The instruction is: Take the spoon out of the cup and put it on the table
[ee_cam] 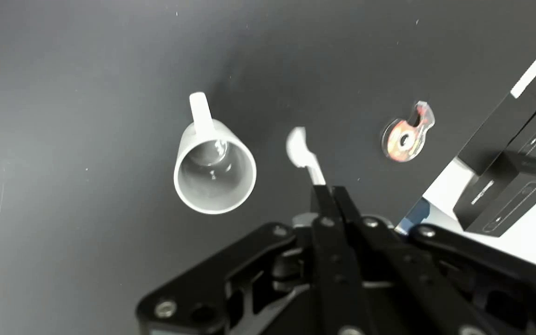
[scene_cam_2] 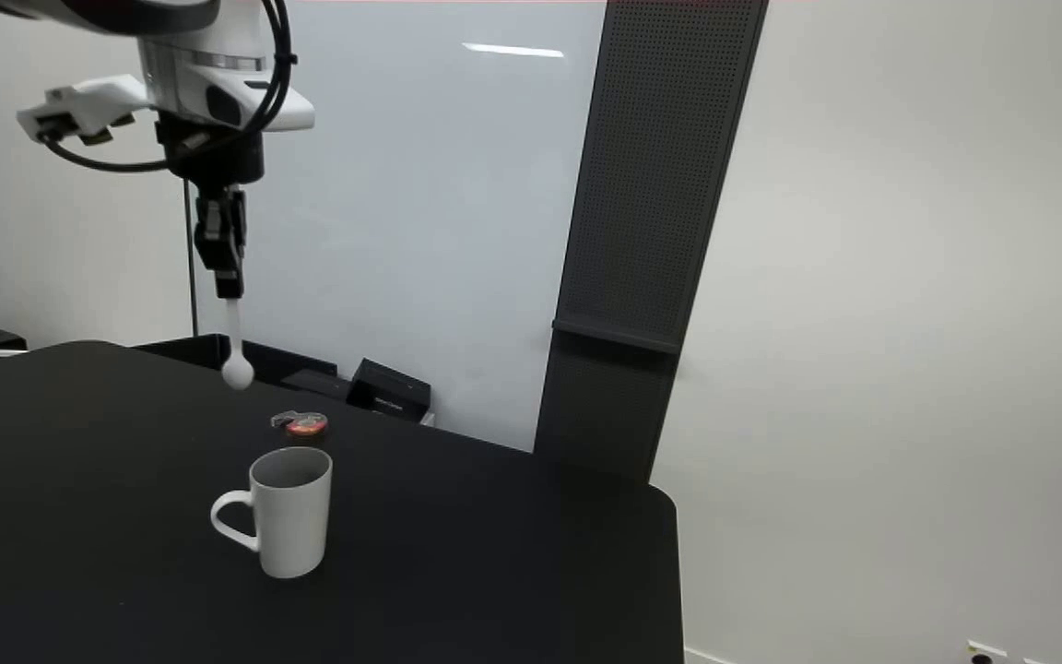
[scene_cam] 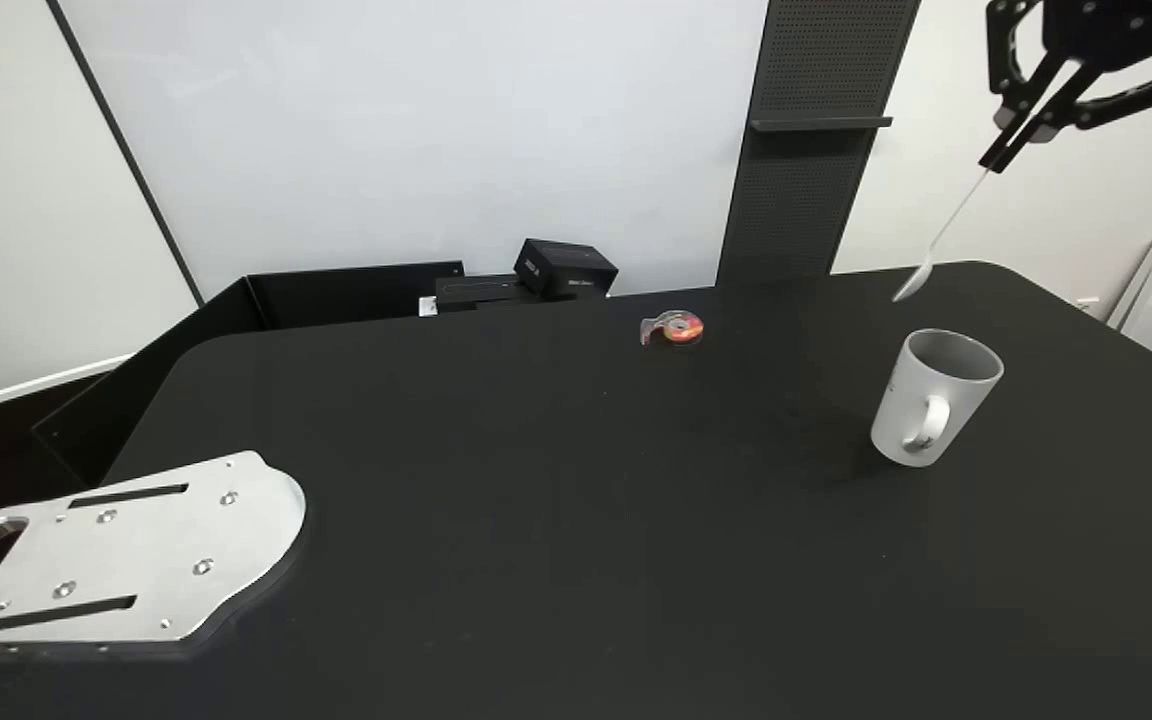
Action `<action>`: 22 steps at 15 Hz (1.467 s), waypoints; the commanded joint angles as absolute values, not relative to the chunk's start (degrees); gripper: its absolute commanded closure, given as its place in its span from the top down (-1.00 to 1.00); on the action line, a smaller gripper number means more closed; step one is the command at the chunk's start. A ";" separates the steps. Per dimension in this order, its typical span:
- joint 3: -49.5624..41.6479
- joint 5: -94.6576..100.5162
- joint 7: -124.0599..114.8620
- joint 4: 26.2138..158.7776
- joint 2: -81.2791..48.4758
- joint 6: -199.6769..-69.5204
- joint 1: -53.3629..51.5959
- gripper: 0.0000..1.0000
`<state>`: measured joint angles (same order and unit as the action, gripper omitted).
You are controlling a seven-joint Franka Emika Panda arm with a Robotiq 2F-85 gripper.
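In a black two-fingered hand (scene_cam: 994, 166) drawn nearly together, a slim white plastic-looking spoon (scene_cam_2: 235, 341) is clamped, oval bowl down.

I make out, in an exterior view, a slotted plate (scene_cam: 141, 553) at the left edge of the desk (scene_cam: 496, 520), a tape dispenser (scene_cam: 679, 327) near the far edge, a black box (scene_cam: 566, 269) beyond.

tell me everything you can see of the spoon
The spoon is slim, white and plastic-looking, with a thin handle and an oval bowl. The end effector pinches the handle, hiding its upper end. The spoon hangs bowl-down in the air, outside the cup and touching neither it nor the table.
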<state>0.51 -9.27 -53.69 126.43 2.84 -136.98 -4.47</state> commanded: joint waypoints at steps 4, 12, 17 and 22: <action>5.15 -15.58 -44.87 136.83 8.41 -144.43 -5.20 -0.98; 15.15 -16.21 -54.85 151.47 6.10 -184.76 -6.71 -0.98; 17.35 -21.22 -54.52 155.68 -6.68 -206.12 -8.43 -0.98; 11.45 -31.11 -47.99 151.29 -7.54 -198.15 -15.15 -0.98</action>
